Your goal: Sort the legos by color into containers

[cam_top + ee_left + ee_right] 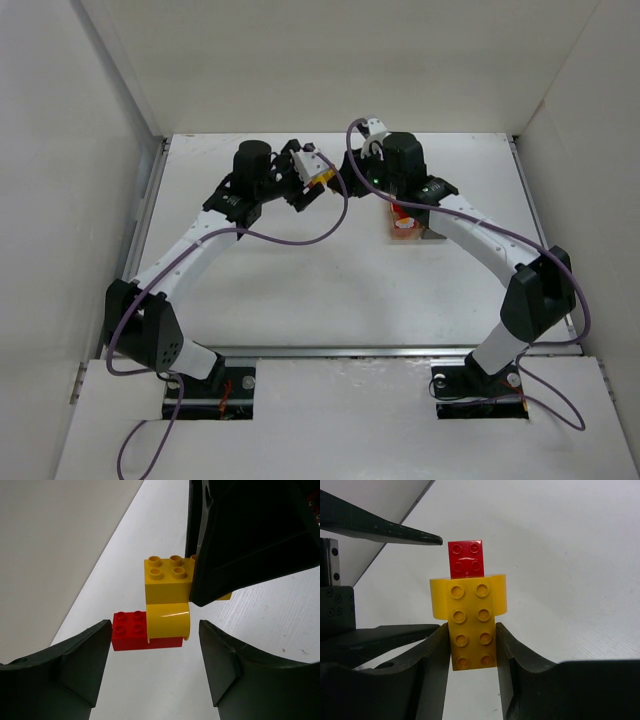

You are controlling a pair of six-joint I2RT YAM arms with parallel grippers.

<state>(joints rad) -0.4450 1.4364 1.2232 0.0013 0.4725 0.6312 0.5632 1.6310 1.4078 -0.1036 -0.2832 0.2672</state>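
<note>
My right gripper is shut on a long yellow brick, held above the table. A yellow curved piece and a small red brick are stuck to the far end of that brick. In the left wrist view the red brick and the curved piece lie between the tips of my left gripper. Its jaws stand apart on either side and touch neither piece. From above, both grippers meet at the back centre around the legos. The containers sit under the right arm; the amber one holds red pieces.
White walls close in the table on the left, back and right. The right arm's forearm passes over the containers. A purple cable loops from the left arm over the table's middle.
</note>
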